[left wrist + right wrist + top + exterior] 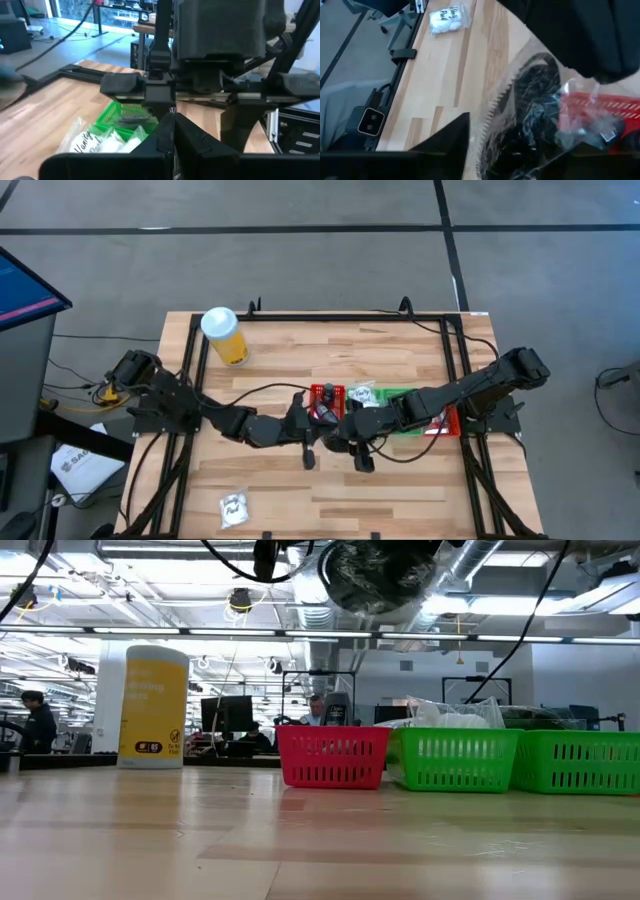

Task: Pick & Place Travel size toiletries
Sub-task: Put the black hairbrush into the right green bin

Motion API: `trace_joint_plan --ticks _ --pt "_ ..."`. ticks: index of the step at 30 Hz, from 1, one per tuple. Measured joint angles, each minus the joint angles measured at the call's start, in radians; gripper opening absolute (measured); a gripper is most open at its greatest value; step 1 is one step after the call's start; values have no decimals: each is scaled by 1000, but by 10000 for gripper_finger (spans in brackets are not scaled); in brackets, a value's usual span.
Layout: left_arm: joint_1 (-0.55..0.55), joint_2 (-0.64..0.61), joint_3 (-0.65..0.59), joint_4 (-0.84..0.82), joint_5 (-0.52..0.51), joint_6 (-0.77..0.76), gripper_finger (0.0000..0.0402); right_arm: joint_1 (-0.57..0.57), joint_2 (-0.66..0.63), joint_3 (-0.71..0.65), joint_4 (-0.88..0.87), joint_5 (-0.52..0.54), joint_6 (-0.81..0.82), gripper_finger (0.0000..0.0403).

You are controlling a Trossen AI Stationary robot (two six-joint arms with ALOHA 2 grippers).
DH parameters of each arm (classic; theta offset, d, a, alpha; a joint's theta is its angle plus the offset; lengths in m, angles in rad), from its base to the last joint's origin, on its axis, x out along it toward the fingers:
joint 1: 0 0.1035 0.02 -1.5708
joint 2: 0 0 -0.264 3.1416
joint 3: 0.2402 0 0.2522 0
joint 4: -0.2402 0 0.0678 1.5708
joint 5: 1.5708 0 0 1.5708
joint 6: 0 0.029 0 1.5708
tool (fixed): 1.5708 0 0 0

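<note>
Jaws on the left gripper (309,457) were pressed together, holding the clear bag of black pieces. The right gripper (363,460) was beside it, near the red tray (327,393); whether its jaws pinched the clear bag (540,115) of black pieces, I could not tell. A white sachet (233,507) lay far off on the table (400,490). The two arms were close and could bump, and the bag might slip.

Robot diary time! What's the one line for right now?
left pincer: shut, by red basket | right pincer: around clear bag of black pieces | white sachet: lying apart on table
</note>
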Motion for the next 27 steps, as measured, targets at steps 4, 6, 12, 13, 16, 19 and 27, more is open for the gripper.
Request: trace_joint_plan --ticks 4,6,12,13,16,19,27 --pt "-1 -18 0 1 0 27 0 -8 0 0 2 1 -16 103" --pt "-2 -30 0 0 0 40 0 -8 0 0 2 1 -34 70" --pt "-5 -37 -1 -2 1 49 0 -8 0 0 2 1 -76 8" --pt "-5 -37 -1 -2 1 49 0 -6 0 0 0 2 -76 7" --pt "-6 -37 -1 -3 1 49 0 -4 0 0 -11 1 -78 2" --pt "-17 -37 -1 -3 1 48 0 2 0 0 -42 -6 -78 6" --pt "-58 -37 -24 -103 171 -7 1 30 0 1 -113 -7 -76 7"
